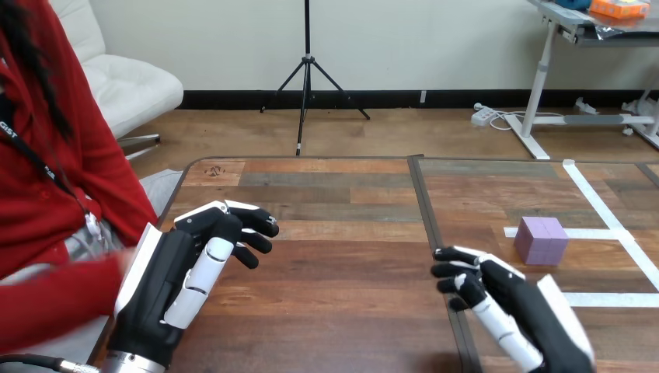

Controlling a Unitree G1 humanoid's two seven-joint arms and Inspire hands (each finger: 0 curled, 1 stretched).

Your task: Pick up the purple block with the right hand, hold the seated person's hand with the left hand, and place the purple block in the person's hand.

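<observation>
Step 1, pick-up, not begun. Purple block (542,239) sits on tabletop (350,311), near my right hand (505,299), not touching; fingers relaxed, empty. Left hand (194,264) likewise. Next, I judge: reach fwd, close round block.

It looks like a robotics lab: a wooden table (350,264) marked out with white tape lines (598,203).

The wooden table (342,194).
Planks of mixed brown tones; a dark seam (423,210) runs from near edge to far edge; white tape lines (598,203) mark its right part.
</observation>
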